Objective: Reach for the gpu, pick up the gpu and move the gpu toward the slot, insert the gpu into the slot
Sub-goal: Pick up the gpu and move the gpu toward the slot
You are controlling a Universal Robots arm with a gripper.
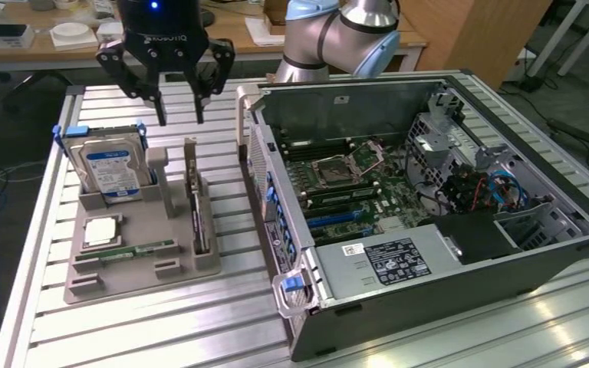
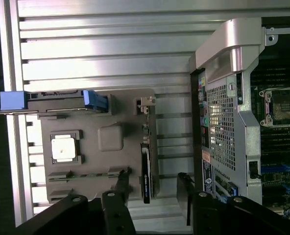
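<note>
Hovering above the right side of the gray holder tray [image 1: 136,268], the gripper [image 1: 180,116] has its fingers spread apart and grasps nothing. The gpu [image 1: 200,224] stands on edge in the tray, on the side nearest the open computer case [image 1: 428,295]. In the wrist view, the gpu [image 2: 146,174] lies below, between the two fingers [image 2: 122,190].

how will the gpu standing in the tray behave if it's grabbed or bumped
Probably stiff: the gpu looks like a rigid thin card. Standing on edge in the gray tray, it may tip if pushed sideways.
</note>
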